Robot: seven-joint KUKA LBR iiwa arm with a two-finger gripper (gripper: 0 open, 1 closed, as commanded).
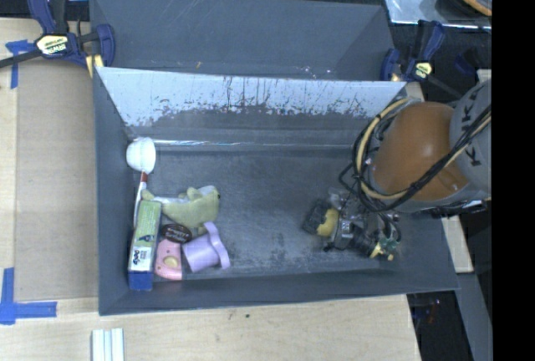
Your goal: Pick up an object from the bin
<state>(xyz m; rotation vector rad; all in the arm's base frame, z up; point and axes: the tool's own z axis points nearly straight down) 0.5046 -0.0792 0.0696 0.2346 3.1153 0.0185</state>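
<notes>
Orange wrist cover (414, 155) and gripper (355, 232) are set low right; grip cannot be told. Approach step judged; left heap (188, 251) is to be reached.

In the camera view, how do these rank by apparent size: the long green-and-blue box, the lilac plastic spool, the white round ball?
Long green-and-blue box
Lilac plastic spool
White round ball, clearly smaller than the spool

Grey bin (259, 192). On its floor, lower left of frame: white ball (140, 154), green box (145, 234), pale green lump (196, 205), pink piece (169, 260), purple spool (206, 251), clustered together.
</notes>
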